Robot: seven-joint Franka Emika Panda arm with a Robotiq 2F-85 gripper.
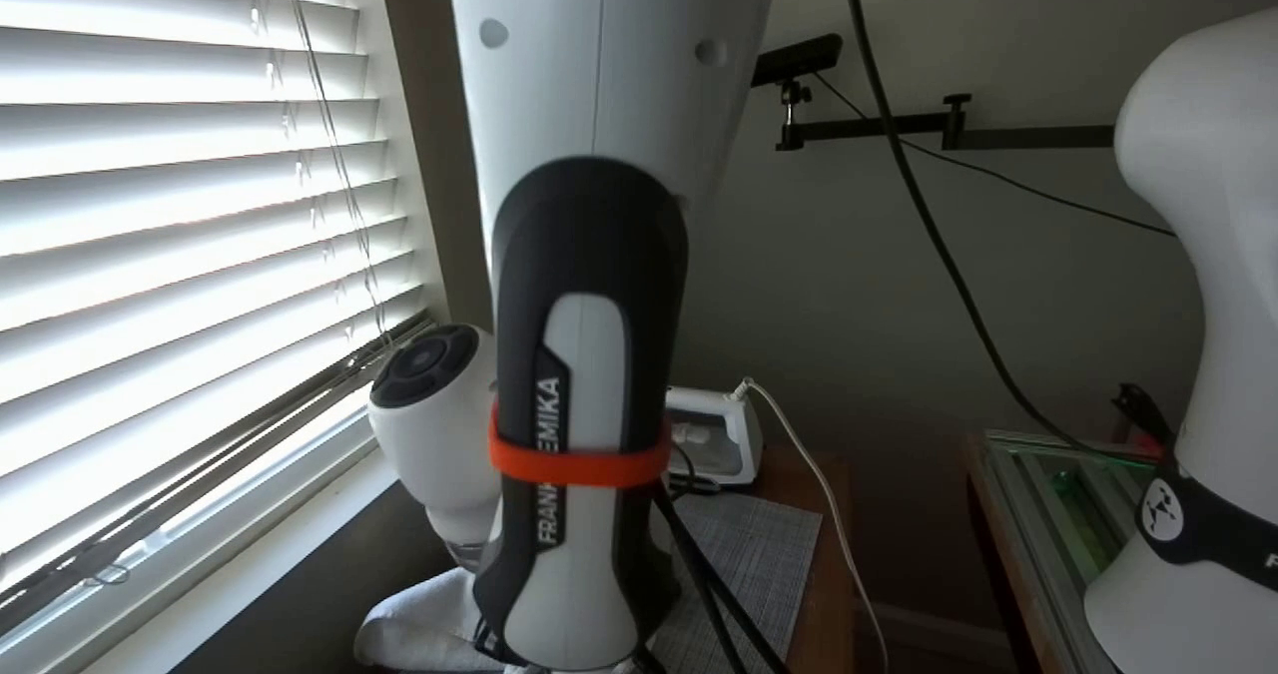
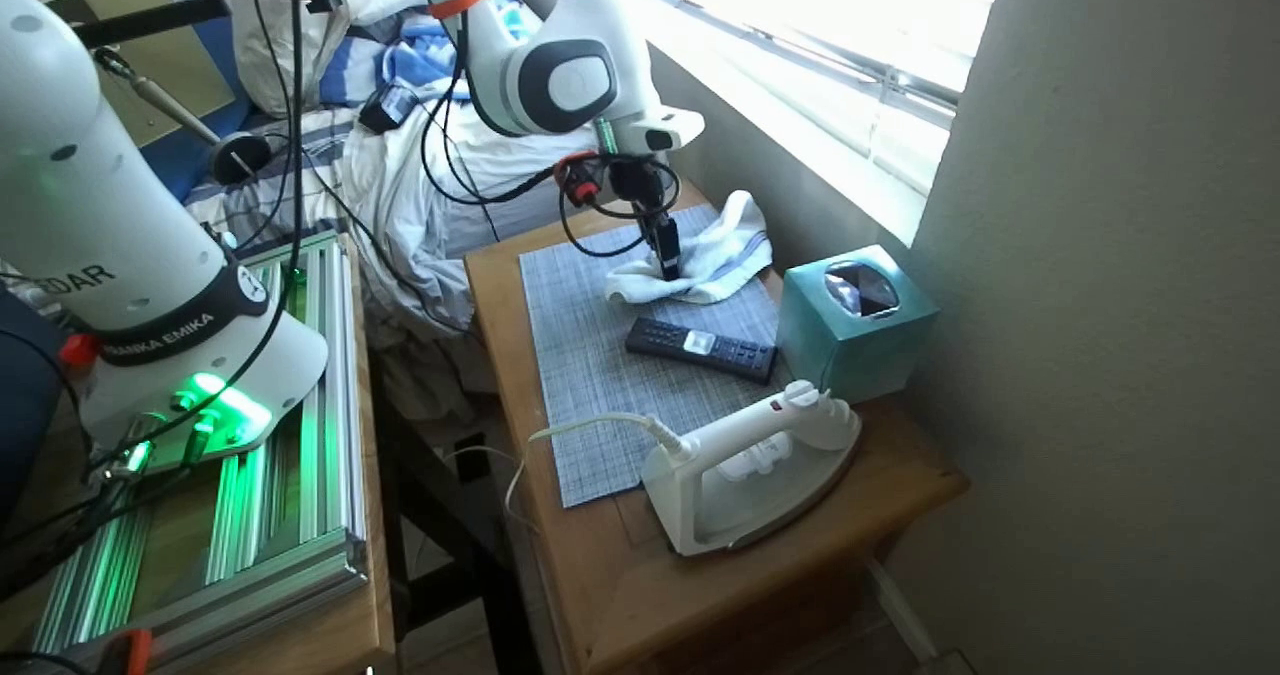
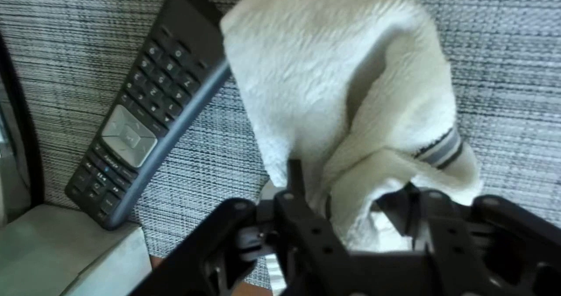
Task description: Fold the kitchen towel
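Lying far right on a grey woven mat (image 2: 590,375), the rumpled white cloth towel (image 2: 720,255) should handle limp and light; pinch the fold (image 3: 363,186) the black two-fingered gripper (image 3: 345,185) straddles, jaws apart.

The white kitchen towel (image 3: 320,85) (dark-striped in places) lies rumpled across an edge of the grey mat (image 2: 600,395).

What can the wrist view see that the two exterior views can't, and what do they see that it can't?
Only the wrist view shows digits you can make out on the remote control, and the gripper fingers standing apart with the kitchen towel showing between them.

Only the exterior views show the white robot arm, its orange band and the bright window.

All of them show at least part of the kitchen towel and of the grey placemat.
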